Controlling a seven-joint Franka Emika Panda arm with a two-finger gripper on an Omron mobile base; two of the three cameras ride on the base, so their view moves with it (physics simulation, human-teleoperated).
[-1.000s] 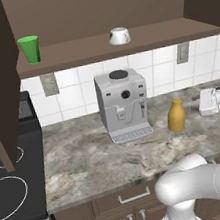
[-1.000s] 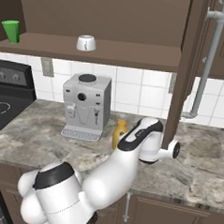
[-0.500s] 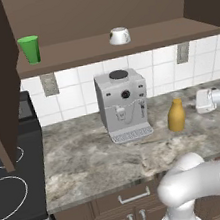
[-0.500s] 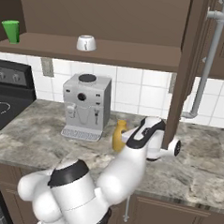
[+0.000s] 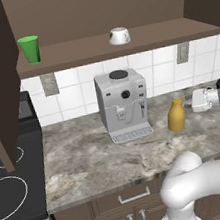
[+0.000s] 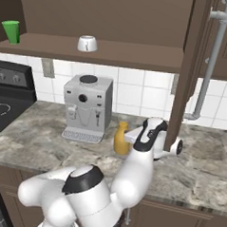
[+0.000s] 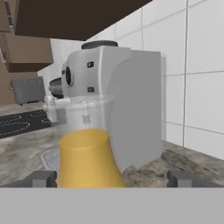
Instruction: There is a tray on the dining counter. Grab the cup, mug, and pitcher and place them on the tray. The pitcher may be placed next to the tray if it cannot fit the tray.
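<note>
Yellow-orange against the grey marbled desk (image 5: 90,161), the pitcher (image 5: 176,115) stands upright just to the right of the grey coffee machine (image 5: 123,105), in front of the white tiled wall (image 5: 161,73). The arm has its hand level with it, coming in from the right side, and the pincer (image 7: 109,178) is spread wide with nothing between its tips: in the hand view the pitcher's body sits low and a little left of centre between the two dark fingertips (image 7: 41,178), apparently not yet far enough in to be gripped.

So the step in hand looks like the reach for the pitcher, the first of the three vessels. The green cup (image 5: 30,48) and the white mug (image 5: 119,36) both rest untouched on the brown shelf (image 5: 122,46) above, the cup far left, the mug roughly over the machine.

The next move, I judge, calls for sliding the hand forward until the tips flank the rounded body, then closing on it. The machine stands close behind the pitcher, so the far tip has little room; a careless push could knock the vessel against it.
</note>
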